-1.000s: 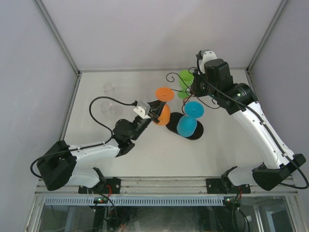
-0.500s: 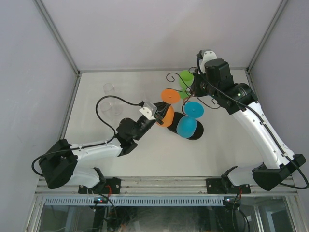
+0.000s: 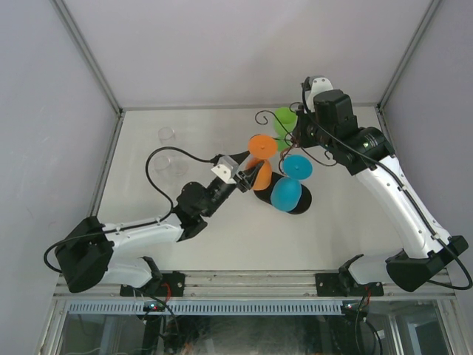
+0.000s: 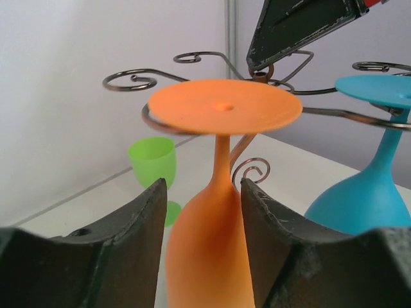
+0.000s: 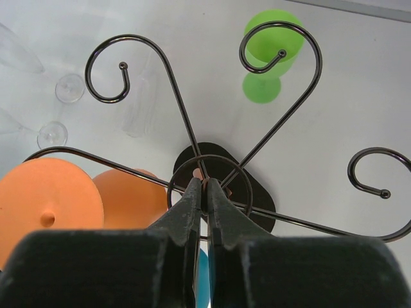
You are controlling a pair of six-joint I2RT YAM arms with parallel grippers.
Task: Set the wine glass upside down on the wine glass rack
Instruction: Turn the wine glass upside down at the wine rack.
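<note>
Shifted a little right toward the stand since a second ago, the left end effector (image 4: 204, 189) has let its fingers part. They now stand spread on either side of the orange wine glass (image 4: 221, 109), flanking the neck and upper bowl. Whether the pads touch the bowl lower down cannot be told.

The glass is upside down. Its flat foot lies on top of a curled arm on the left side of the wine glass rack (image 5: 253, 194), and its bowl hangs below.

The right end effector (image 5: 202, 189) is pressed together on the tip of the rack's central stem.

A blue glass (image 3: 284, 192) hangs inverted on the near right side of the rack. A green glass (image 3: 284, 118) stands upright on the worktop (image 3: 244, 237) just beyond it. Clear glasses (image 3: 166, 135) sit at the far left.
</note>
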